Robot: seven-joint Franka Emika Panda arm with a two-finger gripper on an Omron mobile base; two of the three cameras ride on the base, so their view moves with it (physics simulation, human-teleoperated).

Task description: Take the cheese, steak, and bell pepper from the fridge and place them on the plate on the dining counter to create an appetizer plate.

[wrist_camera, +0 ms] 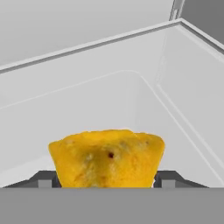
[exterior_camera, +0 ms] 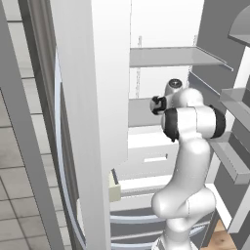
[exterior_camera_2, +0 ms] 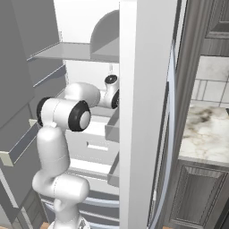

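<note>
The cheese (wrist_camera: pixel 107 157), a yellow-orange chunk, sits low in the hand view between my two dark fingertips (wrist_camera: pixel 46 179). My gripper (wrist_camera: pixel 106 180) is shut on the cheese, with one tip against each side. Behind it are the white floor and walls of a fridge (wrist_camera: pixel 131 87) compartment. In the left base view my arm reaches into the open fridge (exterior_camera: pixel 171 56) under a grey shelf, and the hand is in sight to the right of the left door. The right base view shows the wrist (exterior_camera_2: pixel 112 89) passing behind the right door. Steak, bell pepper and plate are out of view.
The open fridge doors (exterior_camera: pixel 93 97) (exterior_camera_2: pixel 138 112) stand close on both sides of the arm. Grey door bins (exterior_camera: pixel 234 161) line the right side, and a white drawer (exterior_camera: pixel 151 158) lies below the hand. A marble-topped counter over dark cabinets (exterior_camera_2: pixel 205 129) is to the right.
</note>
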